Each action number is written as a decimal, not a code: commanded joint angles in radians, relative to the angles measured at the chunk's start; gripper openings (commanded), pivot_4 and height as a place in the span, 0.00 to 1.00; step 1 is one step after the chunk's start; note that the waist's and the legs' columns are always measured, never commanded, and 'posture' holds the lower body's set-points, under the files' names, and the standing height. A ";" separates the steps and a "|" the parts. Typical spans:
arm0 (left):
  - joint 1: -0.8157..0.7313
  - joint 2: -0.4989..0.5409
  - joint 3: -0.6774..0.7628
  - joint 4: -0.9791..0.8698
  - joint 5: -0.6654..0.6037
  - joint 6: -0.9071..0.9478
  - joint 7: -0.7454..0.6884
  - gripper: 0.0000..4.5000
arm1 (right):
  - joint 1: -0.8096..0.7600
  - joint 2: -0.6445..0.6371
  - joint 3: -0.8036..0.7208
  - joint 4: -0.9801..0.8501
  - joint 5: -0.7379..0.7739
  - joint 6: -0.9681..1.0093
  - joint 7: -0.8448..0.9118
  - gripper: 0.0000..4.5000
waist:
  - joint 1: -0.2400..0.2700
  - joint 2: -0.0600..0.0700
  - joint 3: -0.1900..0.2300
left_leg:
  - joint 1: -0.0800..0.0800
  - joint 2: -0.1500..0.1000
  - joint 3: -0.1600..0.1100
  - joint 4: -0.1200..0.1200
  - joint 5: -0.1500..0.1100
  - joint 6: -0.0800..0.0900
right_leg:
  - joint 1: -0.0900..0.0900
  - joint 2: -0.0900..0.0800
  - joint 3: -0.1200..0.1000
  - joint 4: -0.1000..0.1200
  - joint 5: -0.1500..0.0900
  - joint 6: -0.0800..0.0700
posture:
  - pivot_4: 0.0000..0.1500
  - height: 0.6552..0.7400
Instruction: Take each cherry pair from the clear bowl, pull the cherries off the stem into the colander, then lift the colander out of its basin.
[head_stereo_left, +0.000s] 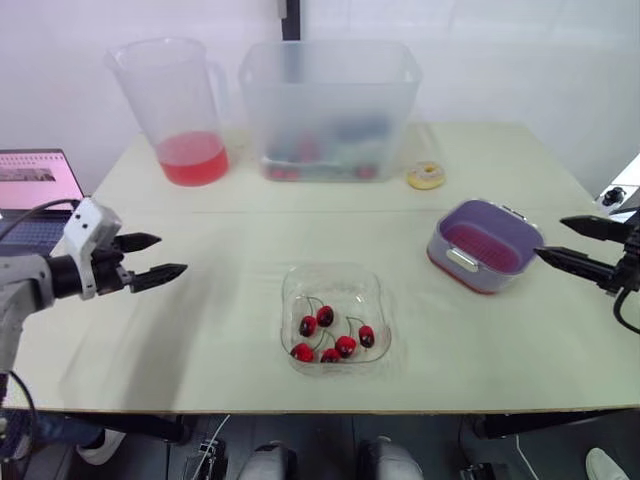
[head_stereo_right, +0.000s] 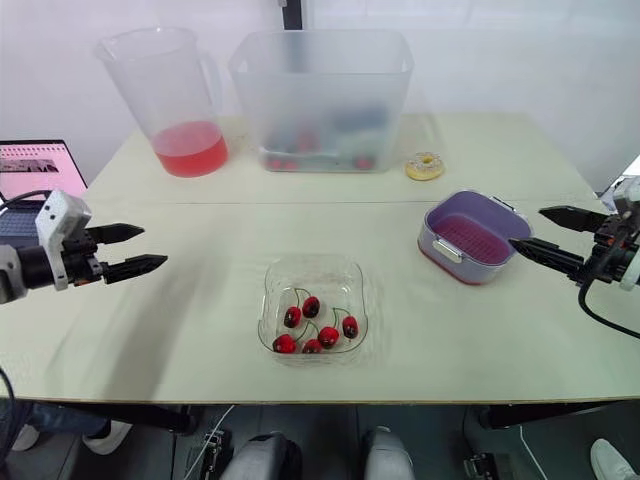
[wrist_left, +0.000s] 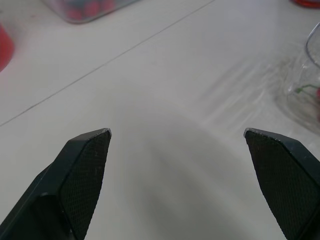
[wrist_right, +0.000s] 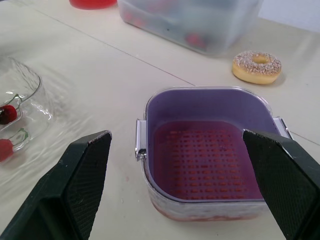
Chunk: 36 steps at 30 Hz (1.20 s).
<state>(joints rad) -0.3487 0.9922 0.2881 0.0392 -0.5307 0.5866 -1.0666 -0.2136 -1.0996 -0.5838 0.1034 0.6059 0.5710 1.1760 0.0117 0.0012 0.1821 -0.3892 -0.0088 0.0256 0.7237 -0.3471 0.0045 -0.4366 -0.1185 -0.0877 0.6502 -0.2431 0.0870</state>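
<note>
Clear plastic bowl (head_stereo_left: 333, 315), near centre of the table (head_stereo_left: 230, 330), in which we count six red cherries (head_stereo_left: 330, 335) on green stems; right of it and a little farther sits the lilac colander (wrist_right: 205, 160), seated in its basin (head_stereo_left: 470, 275). We log the left gripper (head_stereo_left: 172, 254) above bare table well left of the bowl, fingers spread and holding nothing, and the right gripper (head_stereo_left: 548, 237) just right of the colander, likewise spread and unladen. Far side, left to right: pitcher (head_stereo_left: 185, 110) of red liquid, frosted tub (head_stereo_left: 330, 105), doughnut (head_stereo_left: 426, 176).
</note>
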 joint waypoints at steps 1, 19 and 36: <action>0.009 0.017 0.043 -0.029 -0.059 0.062 -0.030 1.00 | -0.001 -0.025 -0.046 -0.017 0.017 0.000 0.008 0.99 | -0.001 0.000 0.000 | 0.000 0.000 0.000 0.000 0.000 0.000 | 0.000 0.000 0.000 0.000 0.000 0.000 | 1.00 0.37; -0.032 0.011 0.034 -0.020 -0.109 0.086 -0.065 1.00 | 0.014 -0.031 -0.045 -0.062 0.004 0.036 -0.033 0.99 | 0.000 0.000 0.000 | 0.000 0.000 0.000 0.001 0.000 0.000 | 0.000 0.000 0.000 0.001 0.000 0.000 | 1.00 0.37; 0.151 -0.130 0.077 -0.255 -0.111 -0.049 0.024 1.00 | -0.569 0.014 0.646 -0.523 0.042 0.409 -0.118 0.99 | -0.005 0.001 0.000 | -0.001 0.001 -0.001 0.002 0.000 0.000 | -0.001 -0.001 0.001 0.001 0.000 0.000 | 1.00 0.37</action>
<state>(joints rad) -0.1969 0.8598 0.3419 -0.2087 -0.6408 0.5692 -1.0366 -0.7002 -1.1176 -0.0254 -0.3904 0.6664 0.9201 1.0777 0.0067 0.0022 0.1818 -0.3899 -0.0079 0.0244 0.7256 -0.3472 0.0042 -0.4380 -0.1191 -0.0870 0.6512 -0.2431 0.0868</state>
